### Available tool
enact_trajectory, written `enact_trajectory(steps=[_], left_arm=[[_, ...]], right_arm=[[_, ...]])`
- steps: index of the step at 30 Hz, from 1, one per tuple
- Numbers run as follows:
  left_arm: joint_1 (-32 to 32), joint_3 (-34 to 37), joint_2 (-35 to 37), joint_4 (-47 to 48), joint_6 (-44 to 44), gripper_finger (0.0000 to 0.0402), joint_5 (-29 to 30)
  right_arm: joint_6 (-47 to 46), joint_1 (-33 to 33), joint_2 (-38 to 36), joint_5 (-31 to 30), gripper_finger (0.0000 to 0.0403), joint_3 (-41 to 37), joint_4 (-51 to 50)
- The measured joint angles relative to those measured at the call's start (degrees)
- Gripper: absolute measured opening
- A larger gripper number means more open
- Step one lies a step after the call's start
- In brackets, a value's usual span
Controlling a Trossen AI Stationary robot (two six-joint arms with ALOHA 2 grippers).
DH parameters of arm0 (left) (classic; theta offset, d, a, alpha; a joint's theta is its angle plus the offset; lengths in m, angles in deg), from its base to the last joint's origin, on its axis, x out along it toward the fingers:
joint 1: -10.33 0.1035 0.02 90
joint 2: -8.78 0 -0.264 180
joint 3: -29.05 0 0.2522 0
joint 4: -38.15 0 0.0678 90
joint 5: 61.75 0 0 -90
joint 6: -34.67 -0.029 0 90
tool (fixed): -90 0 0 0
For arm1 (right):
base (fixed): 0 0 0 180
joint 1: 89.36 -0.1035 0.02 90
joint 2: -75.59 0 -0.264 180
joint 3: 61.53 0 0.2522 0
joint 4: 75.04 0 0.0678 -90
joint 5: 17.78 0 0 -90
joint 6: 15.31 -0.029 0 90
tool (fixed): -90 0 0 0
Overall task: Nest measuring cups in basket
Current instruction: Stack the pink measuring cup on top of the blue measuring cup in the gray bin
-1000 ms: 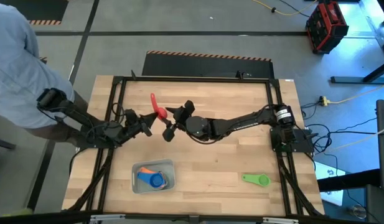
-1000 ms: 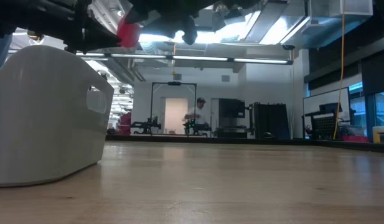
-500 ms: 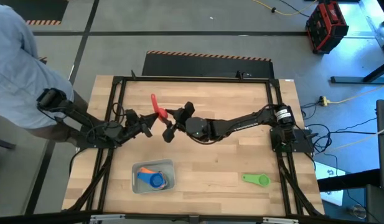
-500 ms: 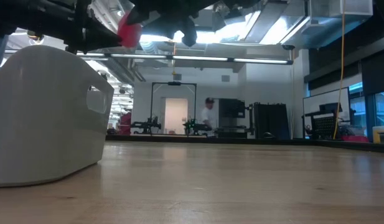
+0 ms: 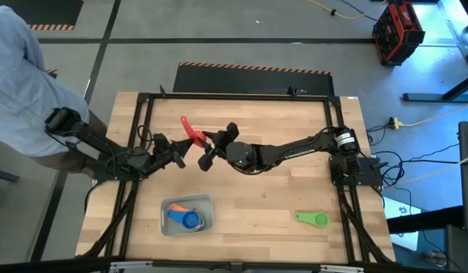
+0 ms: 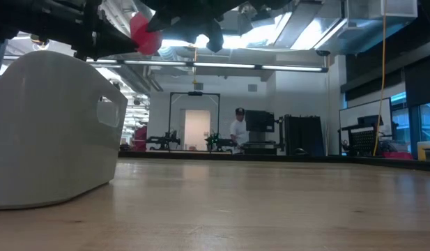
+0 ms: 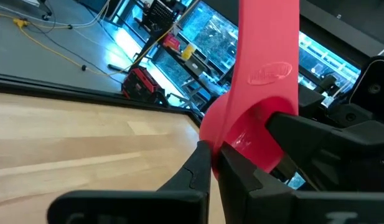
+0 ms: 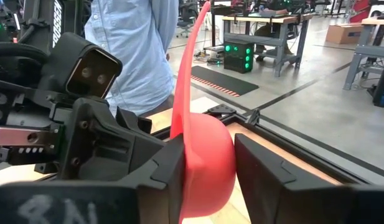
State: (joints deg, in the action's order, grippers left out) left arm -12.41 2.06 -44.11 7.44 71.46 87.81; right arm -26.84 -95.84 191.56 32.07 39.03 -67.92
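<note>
The pink measuring cup (image 5: 190,131) is in the air over the table's middle, between both grippers, its flat handle (image 5: 183,121) pointing toward the far left. My right gripper (image 5: 201,145) is shut on its bowl. My left gripper (image 5: 177,152) is shut, with its tips (image 7: 211,163) right at the bowl's edge. The pale basket (image 5: 167,205) stands near the front edge, left of the middle. An orange cup (image 5: 175,214) and a blue cup (image 5: 193,221) lie in it. A green cup (image 5: 312,218) lies on the table at the near right. My right gripper pinches the pink cup's round bowl (image 8: 207,155) between its two fingers, coming level from the table's right. The cup is lifted clear and its handle (image 8: 185,74) sticks out beyond the fingers. My left gripper's shut fingertips (image 7: 204,158) stand at the bowl's edge (image 7: 216,127); I cannot tell whether they touch it.
A person in a light blue shirt (image 5: 21,83) stands at the table's far left corner. The basket's wall (image 6: 54,125) fills the left of the low view. A black metal frame (image 5: 234,97) borders the tabletop. Bare wood lies between the basket and the green cup.
My right gripper has closed further on the bowl, so the pink cup's handle has swung a little toward the table's left edge. Both arms otherwise stay where they were.
</note>
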Motion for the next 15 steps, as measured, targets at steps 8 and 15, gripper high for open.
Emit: enact_trajectory(steps=[8, 15], left_arm=[[-0.02, 0.0, 0.0, -0.11, 0.09, 0.0009, -0.16], [-0.02, 0.0, 0.0, -0.3, 0.12, 0.0014, -0.49]], right_arm=[[0.04, 0.2, -0.02, -0.4, 0.0119, 0.0, -0.1], [-0.22, 0.66, -0.02, -0.8, 0.0117, -0.02, -0.21]])
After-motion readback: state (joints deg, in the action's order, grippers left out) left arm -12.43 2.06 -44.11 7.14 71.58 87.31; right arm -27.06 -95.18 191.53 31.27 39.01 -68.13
